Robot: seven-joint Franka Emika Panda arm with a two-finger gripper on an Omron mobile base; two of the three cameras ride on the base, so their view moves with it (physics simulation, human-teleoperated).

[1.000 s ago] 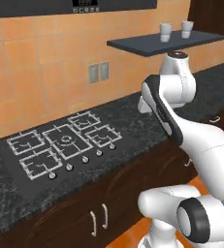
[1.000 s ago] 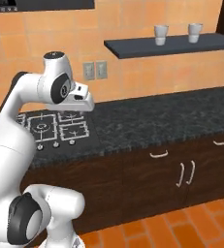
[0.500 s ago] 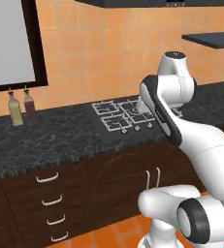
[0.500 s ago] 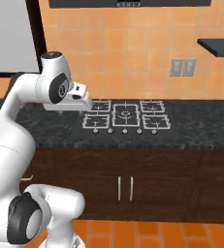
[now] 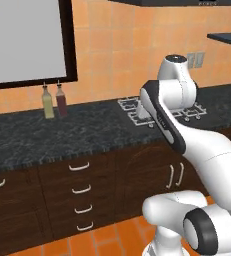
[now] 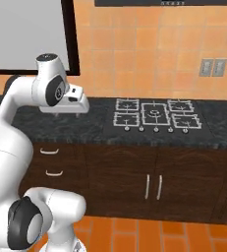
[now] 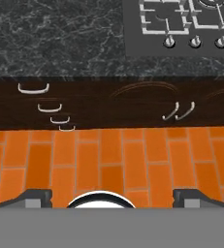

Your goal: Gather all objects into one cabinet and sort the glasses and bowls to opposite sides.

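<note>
My gripper [image 7: 113, 196] points down over the front of the black counter [image 7: 55, 38] and the orange tile floor [image 7: 108, 155]. Its dark fingertips [image 7: 36, 196] stand far apart, open, with nothing between them. From the right base camera, the hand [image 6: 67, 112] hangs just above the counter, left of the stove [image 6: 154, 113]. The glasses, the bowls and the cabinet are out of view.
Two bottles [image 5: 54, 100] stand at the wall under a large white window panel [image 5: 27, 40]. The stove [image 5: 132, 106] sits behind my arm. A dark shelf edge [image 5: 227, 37] shows at the upper right. Below the counter are drawers [image 7: 33, 88] and door handles [image 7: 179, 110].
The whole picture has shifted: the base has driven left along the counter. The stove and the shelf slid right, and the window and bottles came into view. The gripper stays open.
</note>
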